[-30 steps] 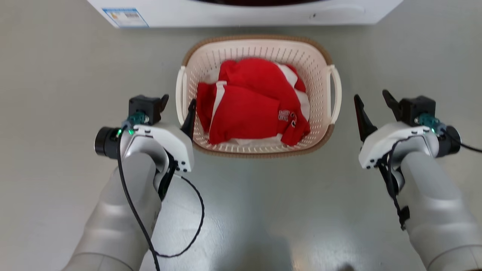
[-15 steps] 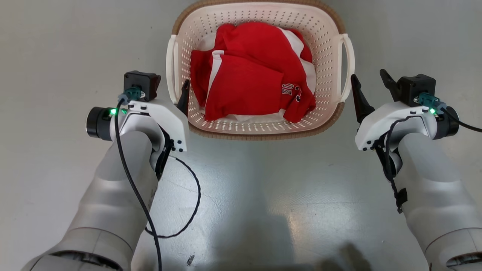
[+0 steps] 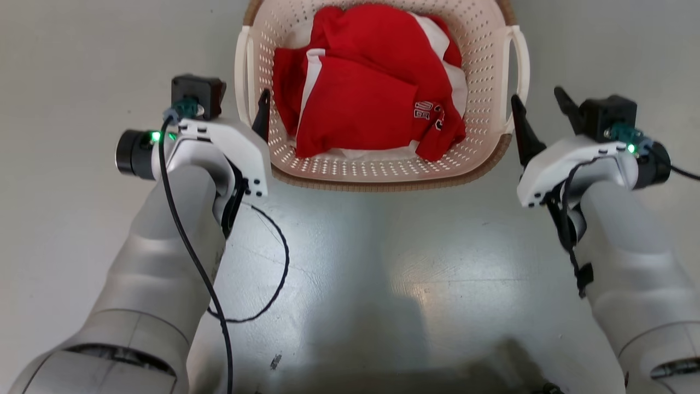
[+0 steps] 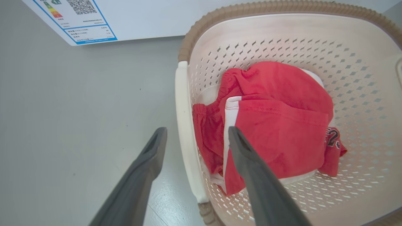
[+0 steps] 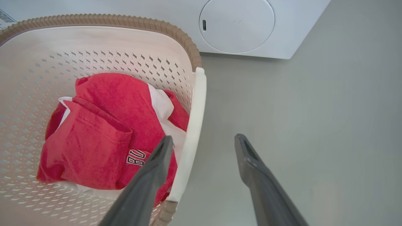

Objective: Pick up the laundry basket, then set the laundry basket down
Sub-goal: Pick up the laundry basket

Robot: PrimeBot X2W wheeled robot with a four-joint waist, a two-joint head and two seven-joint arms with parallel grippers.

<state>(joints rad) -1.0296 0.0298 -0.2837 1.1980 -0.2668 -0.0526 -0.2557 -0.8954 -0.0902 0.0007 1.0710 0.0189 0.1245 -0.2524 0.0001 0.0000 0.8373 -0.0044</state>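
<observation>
Handles of laundry basket (image 3: 383, 169) straddled, grip pending.
A second ago apart, the right jaws are set astride the right handle (image 5: 193, 125); left jaws likewise; all held open.

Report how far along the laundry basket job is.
Done: both arms are in place. The left gripper straddles the left handle of the laundry basket, and the right gripper straddles the right handle. In hand: the grasp; both grippers are open, neither handle clamped. Left: close, lift the basket with its red clothes, then set it down; it appears to rest on the floor.
</observation>
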